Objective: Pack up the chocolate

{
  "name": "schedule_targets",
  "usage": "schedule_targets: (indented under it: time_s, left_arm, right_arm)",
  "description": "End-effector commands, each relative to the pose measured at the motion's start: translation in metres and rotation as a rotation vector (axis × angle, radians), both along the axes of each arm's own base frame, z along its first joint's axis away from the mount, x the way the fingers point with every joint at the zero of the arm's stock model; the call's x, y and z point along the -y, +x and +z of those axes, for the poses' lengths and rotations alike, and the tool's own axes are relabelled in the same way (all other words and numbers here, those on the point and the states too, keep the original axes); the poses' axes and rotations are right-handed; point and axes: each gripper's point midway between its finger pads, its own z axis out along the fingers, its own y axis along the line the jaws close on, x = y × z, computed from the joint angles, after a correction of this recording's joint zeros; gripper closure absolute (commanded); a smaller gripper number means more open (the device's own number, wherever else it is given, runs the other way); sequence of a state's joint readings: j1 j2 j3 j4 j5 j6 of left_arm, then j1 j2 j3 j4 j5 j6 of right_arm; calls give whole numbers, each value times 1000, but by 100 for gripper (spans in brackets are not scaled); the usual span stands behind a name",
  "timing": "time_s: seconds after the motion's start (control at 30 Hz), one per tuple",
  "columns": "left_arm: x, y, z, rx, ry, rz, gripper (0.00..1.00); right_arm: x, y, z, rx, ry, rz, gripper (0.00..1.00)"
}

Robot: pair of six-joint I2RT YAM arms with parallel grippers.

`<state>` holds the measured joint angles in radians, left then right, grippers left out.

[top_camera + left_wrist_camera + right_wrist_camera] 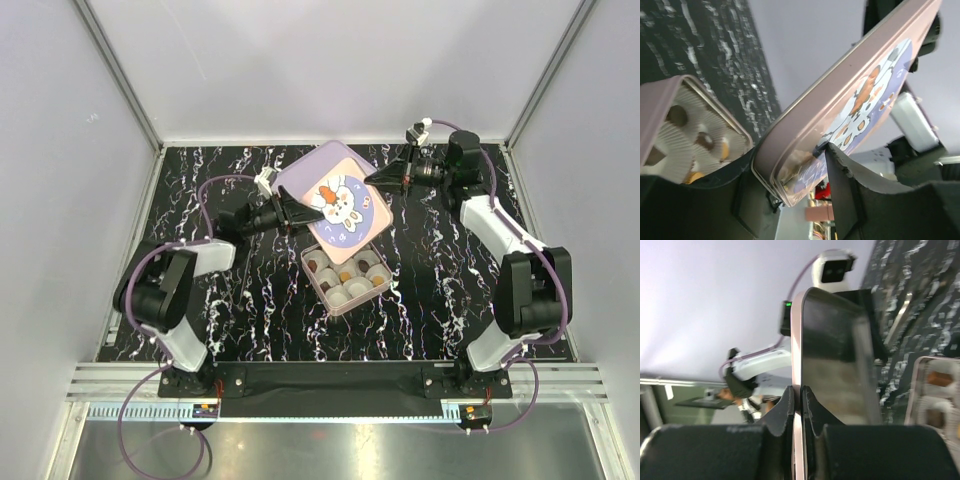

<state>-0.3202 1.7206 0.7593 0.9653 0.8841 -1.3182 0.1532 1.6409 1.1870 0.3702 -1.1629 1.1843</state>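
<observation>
The chocolate (345,275), small dark and orange-brown pieces, sits in white paper cups inside an open pink tin (320,286) at the table's middle. It also shows in the left wrist view (705,141) and in the right wrist view (940,379). The pink lid with the bunny picture (335,200) hangs tilted above and behind the tin. My left gripper (296,212) is shut on the lid's left corner (790,170). My right gripper (384,178) is shut on the lid's right edge (801,365), fingers (785,407) pinching the rim.
The black marbled table (250,310) is bounded by white walls at the back and both sides. A metal rail (330,385) runs along the near edge by the arm bases. The tin's rim (715,100) lies just below the left gripper.
</observation>
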Motion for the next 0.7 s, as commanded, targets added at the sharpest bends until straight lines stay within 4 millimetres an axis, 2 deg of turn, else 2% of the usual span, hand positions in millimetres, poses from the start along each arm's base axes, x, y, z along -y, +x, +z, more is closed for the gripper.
schedule_targets:
  time_s: [0.0,0.03,0.3,0.5,0.67]
  left_arm:
    - [2,-10,27,230,114,-7,65]
    - [0,-5,23,219,150,28,65]
    - [5,-25,-23,122,241,15,63]
    - [5,-36,-48,88,272,2,63]
    - [5,-48,-67,52,344,-8,58]
  right_arm:
    - [1,-12,-45,-2,-216,-3,90]
    - [3,-10,-52,-5,-245,-19,88]
    - [12,-19,-121,-80,-356,-17,81]
    - [19,-25,-159,-122,-438,-16,82]
    - [22,-26,-186,-150,-483,-4,82]
